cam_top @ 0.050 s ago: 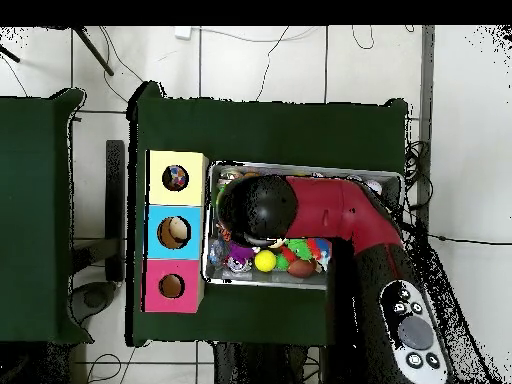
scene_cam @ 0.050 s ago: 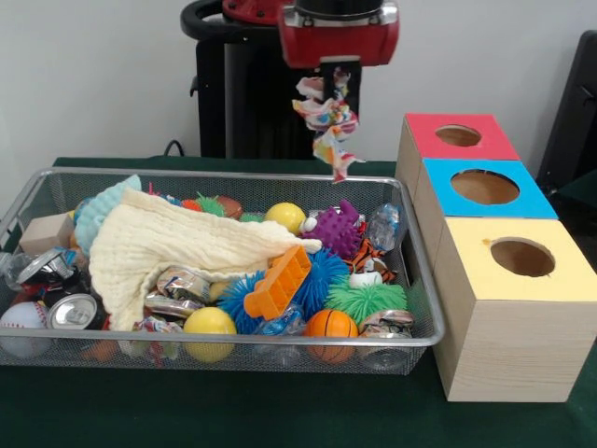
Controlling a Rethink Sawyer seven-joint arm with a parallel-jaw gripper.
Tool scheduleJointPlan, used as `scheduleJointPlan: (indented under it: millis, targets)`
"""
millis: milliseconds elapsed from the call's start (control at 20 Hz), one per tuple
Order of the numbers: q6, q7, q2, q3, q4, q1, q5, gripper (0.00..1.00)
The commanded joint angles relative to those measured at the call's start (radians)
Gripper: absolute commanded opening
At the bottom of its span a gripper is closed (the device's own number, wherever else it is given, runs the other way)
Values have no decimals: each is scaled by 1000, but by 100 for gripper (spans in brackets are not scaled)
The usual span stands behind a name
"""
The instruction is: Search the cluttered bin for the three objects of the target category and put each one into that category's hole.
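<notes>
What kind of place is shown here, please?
Probably a robotics lab: a red arm over a wire bin of mixed toys, three colour-topped wooden boxes with holes, and loose cables on the floor.

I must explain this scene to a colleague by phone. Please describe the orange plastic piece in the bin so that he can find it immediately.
Start at the wire mesh bin left of the three wooden boxes. Near its middle, a cream cloth ends in a point toward the right. The orange ridged block lies tilted at that point, resting on a blue spiky ball. It is the only flat, angular orange thing; the orange basketball below it is round.
</notes>
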Motion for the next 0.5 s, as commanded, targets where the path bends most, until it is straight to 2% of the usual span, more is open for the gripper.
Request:
scheduleJointPlan:
  millis: [50,500]
  targets:
    - [134,181,73,-12,-176,58,29,0]
    - [100,248,181,-68,-277,157,37,0]
